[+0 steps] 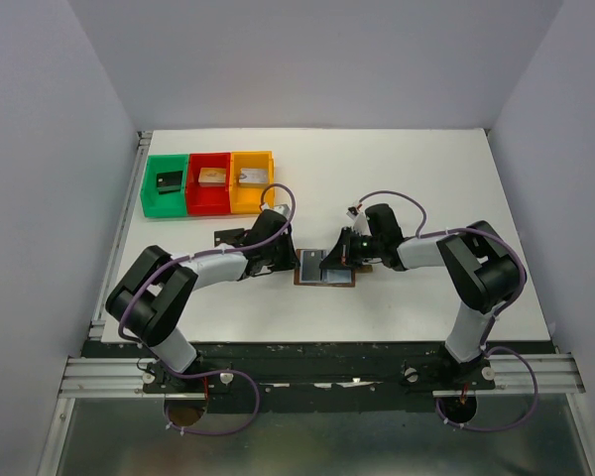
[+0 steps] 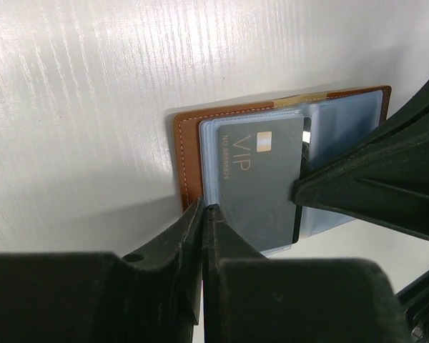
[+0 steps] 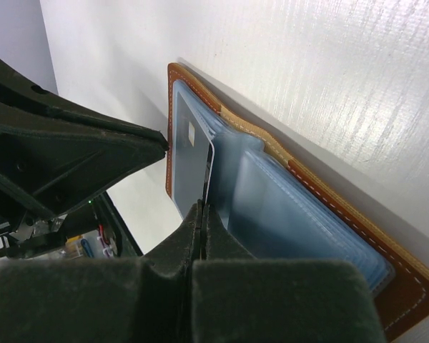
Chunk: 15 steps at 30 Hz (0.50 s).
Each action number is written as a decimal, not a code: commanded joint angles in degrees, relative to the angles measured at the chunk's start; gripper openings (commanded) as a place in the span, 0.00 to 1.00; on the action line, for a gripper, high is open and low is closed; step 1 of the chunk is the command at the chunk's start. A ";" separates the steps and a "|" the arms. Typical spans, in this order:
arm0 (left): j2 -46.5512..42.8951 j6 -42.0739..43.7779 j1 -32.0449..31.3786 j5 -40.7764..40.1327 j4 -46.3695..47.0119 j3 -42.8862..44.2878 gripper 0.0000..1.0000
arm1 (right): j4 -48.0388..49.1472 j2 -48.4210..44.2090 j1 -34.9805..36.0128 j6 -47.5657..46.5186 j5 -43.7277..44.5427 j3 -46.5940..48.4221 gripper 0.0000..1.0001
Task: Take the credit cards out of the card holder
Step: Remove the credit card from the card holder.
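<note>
The card holder (image 2: 187, 153) lies open on the white surface (image 2: 93, 107), between the two grippers, its pale blue sleeves facing up. The left gripper (image 2: 202, 209) is closed to a thin slit. The holder's near edge runs in right at its tips, so it seems to pinch that edge, though the fingers themselves cover the contact.

A grey card (image 2: 261, 179) marked VIP lies just beyond those tips. It sits on the sleeves, and its lower corner is cut off by the left gripper's body. The right gripper (image 3: 201, 207) comes in from the opposite side with its fingers pressed fully together, tips meeting the card's edge. Whether the card is caught between them or only touched cannot be told, because the tips hide that spot.

A dark strip (image 2: 305, 143) along the card's side nearest the right gripper may be a second card, but too little of it shows. From above, the right gripper covers a small part of the holder. The contents of the green (image 1: 145, 188), red (image 1: 209, 205) and orange (image 1: 251, 207) bins, well beyond the left gripper, are one small object each.
</note>
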 commanded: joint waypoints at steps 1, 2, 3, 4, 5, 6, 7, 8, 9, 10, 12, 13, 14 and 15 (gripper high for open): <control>0.28 0.45 -0.27 -0.57 0.33 -0.26 0.18 | -1.67 1.53 0.46 -1.66 -0.43 1.25 0.00; 0.71 0.36 -0.27 -0.31 0.59 -0.26 0.18 | -1.49 1.62 0.46 -1.49 -0.52 1.25 0.00; 1.07 0.28 -0.18 0.13 0.77 -0.17 0.18 | -1.40 1.62 0.46 -1.48 -0.70 1.16 0.00; 1.51 0.28 -0.27 0.48 0.94 -0.09 0.17 | -1.06 1.62 0.46 -1.31 -0.87 1.08 0.01; 1.68 0.19 -0.18 0.75 1.03 0.00 0.17 | -0.62 1.79 0.55 -0.79 -1.05 0.90 0.03; 2.03 0.27 -0.27 0.84 0.95 0.09 0.17 | -0.09 1.79 0.46 -0.35 -1.05 0.72 0.09; 2.12 0.19 -0.27 0.84 0.94 0.09 0.17 | 0.44 1.79 0.46 0.27 -1.14 0.64 0.13; 2.39 0.10 -0.35 1.01 1.03 0.09 0.17 | 1.23 1.88 0.46 0.71 -1.40 0.46 0.16; 2.65 0.10 -0.36 1.19 0.86 0.09 0.17 | 1.84 1.97 0.46 1.32 -1.57 0.29 0.20; 2.65 0.10 -0.36 1.28 0.94 0.09 0.16 | 2.54 1.88 0.46 1.94 -1.66 0.11 0.23; 2.83 0.01 -0.27 1.28 0.86 0.00 0.16 | 3.51 1.79 0.46 2.73 -1.84 -0.16 0.27; 2.92 0.01 -0.44 1.28 0.94 -0.09 0.16 | 4.04 1.88 0.46 3.08 -1.93 -0.24 0.29; 3.00 0.01 -0.36 1.28 0.86 -0.17 0.16 | 4.57 1.88 0.46 3.52 -2.01 -0.42 0.30; 3.00 0.01 -0.44 1.28 0.86 -0.17 0.16 | 5.44 1.79 0.46 4.05 -2.19 -0.51 0.31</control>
